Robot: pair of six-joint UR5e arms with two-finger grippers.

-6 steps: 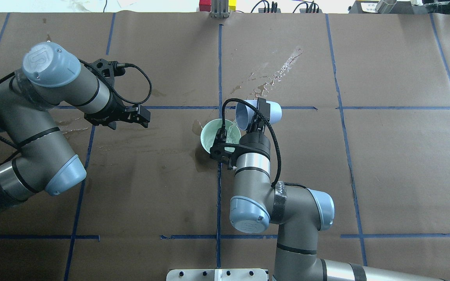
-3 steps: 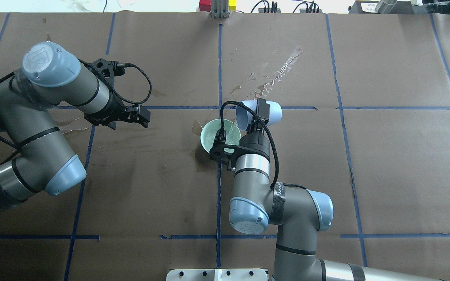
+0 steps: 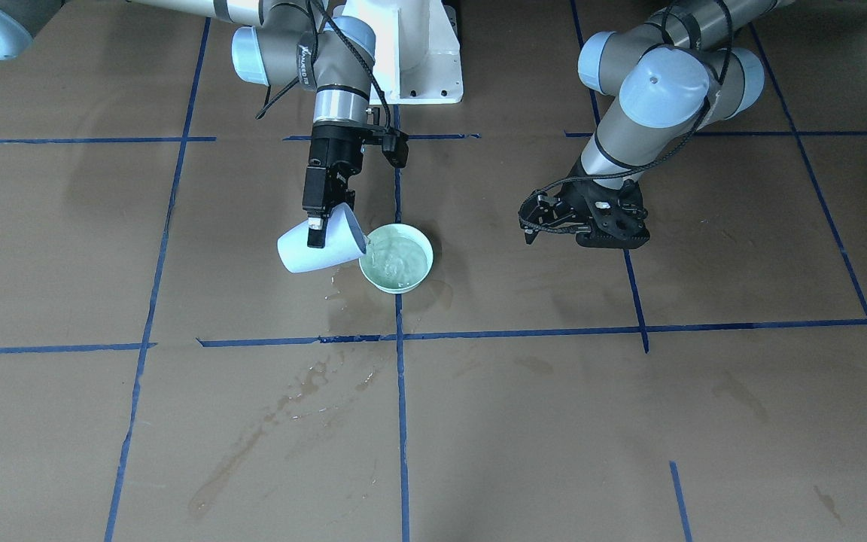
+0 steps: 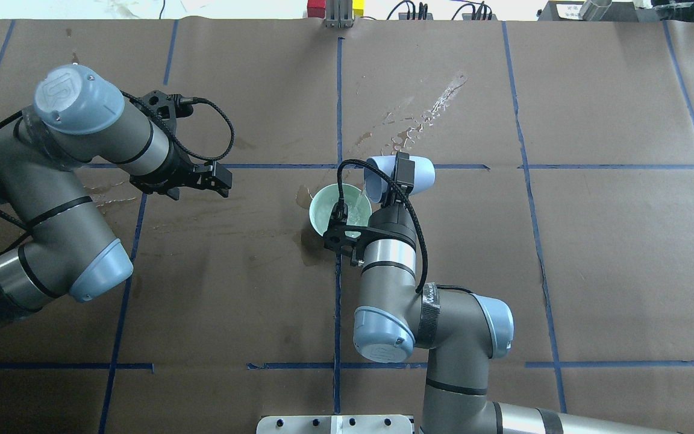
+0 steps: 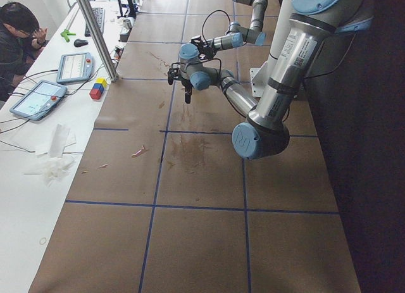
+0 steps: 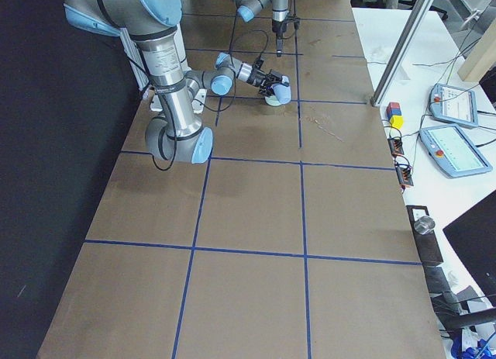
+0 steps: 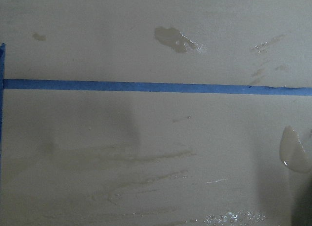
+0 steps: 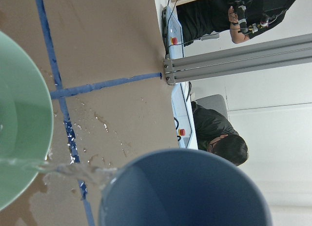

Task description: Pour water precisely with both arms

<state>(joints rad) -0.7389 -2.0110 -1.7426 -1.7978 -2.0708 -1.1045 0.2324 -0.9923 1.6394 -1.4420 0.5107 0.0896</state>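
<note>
My right gripper point(image 3: 317, 226) is shut on a pale blue cup point(image 3: 305, 257), one finger across its side point(image 4: 403, 170). The cup point(image 4: 419, 172) is tipped toward a mint-green bowl point(image 4: 317, 216), and a thin stream of water point(image 4: 360, 191) falls from its lip into the bowl. In the right wrist view the cup's rim point(image 8: 185, 192) fills the bottom, the stream of water point(image 8: 73, 171) crosses to the bowl point(image 8: 24, 133). Rippled water point(image 3: 402, 260) lies in the bowl point(image 3: 397, 289). My left gripper point(image 4: 224, 181) hovers open and empty well to the bowl's left point(image 3: 535, 226).
Wet stains point(image 4: 425, 114) mark the brown paper beyond the bowl, with more around the bowl's base point(image 3: 351, 297). Blue tape lines point(image 4: 339, 90) grid the table. The white pedestal point(image 3: 415, 53) stands at the robot's side. Seated people point(image 5: 19, 37) and tablets point(image 5: 38, 98) are past the far edge.
The right wrist has shifted slightly and the cup has tipped a little further while the stream keeps running. The left arm has not moved.
</note>
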